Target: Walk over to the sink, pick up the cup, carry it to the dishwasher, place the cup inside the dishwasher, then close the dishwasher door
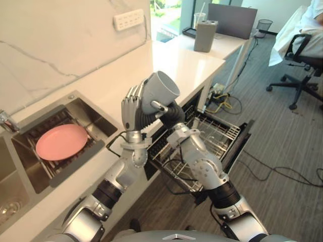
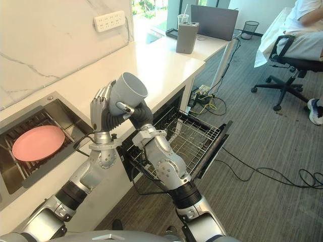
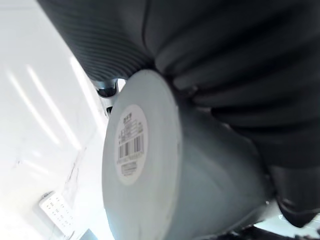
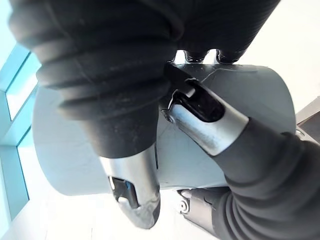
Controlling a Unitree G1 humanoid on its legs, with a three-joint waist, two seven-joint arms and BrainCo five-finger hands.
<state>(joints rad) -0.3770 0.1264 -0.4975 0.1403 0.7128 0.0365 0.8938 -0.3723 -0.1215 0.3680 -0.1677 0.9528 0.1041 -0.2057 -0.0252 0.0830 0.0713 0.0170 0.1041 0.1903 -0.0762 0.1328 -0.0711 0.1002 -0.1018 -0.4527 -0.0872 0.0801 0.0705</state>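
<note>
Editor: What lies open under the bench (image 1: 176,65)?

Reporter: The dishwasher (image 2: 202,136), its rack drawn out to receive. The grey cup (image 1: 161,91) is held tilted above the dishwasher's left side. The left robot hand (image 1: 132,108) curls round its base and the right robot hand (image 1: 171,115) is still open around its side, just closing to take it over.

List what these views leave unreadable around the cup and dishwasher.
Cup wall at the grip: left hand and right hand cover it, all views.
Dishwasher rack, near end: eye views, behind the right arm.
Sink, left basin: cut off by the left eye view's edge.
Cup's base label: left wrist view, print too small.
</note>
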